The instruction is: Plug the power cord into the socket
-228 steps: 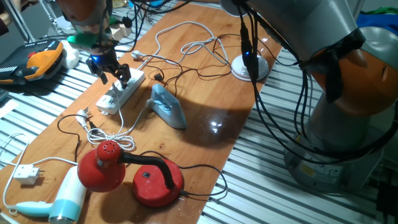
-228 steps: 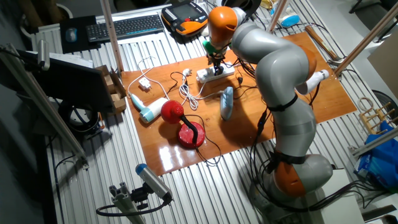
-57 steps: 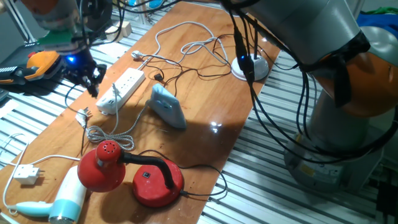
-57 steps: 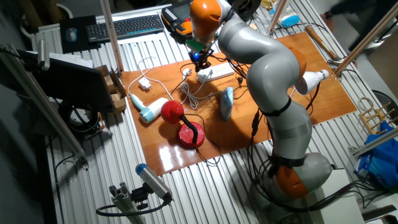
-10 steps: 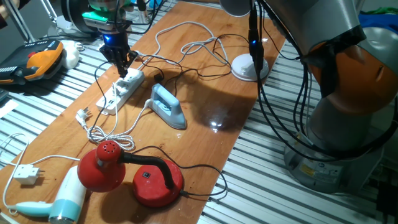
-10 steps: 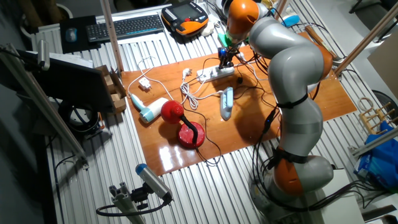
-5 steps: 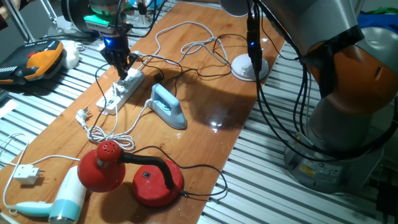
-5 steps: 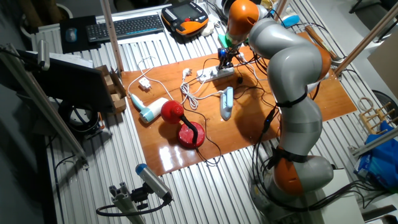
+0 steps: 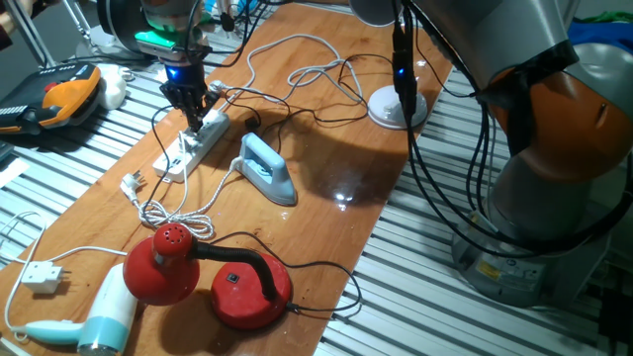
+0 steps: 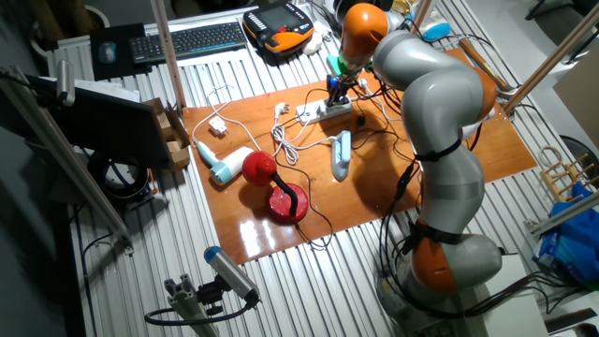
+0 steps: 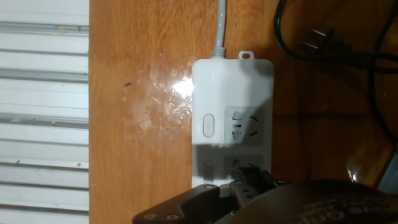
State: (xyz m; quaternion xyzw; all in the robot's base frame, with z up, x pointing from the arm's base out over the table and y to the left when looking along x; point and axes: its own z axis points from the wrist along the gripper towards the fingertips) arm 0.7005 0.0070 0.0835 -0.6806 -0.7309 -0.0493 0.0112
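The long white rectangular power strip (image 9: pixel 193 144) lies on the wooden table (image 9: pixel 326 158), and everything else sits around it. The black two-finger gripper (image 9: pixel 190 107) hangs right over its far end, fingertips down at an outlet; in the hand view a small black plug (image 11: pixel 252 180) sits between the fingers above the second outlet, so the gripper looks clamped on it. The thin black power cord (image 9: pixel 287 117) trails away beyond the strip. A blue iron (image 9: pixel 267 170) rests just beside the strip.
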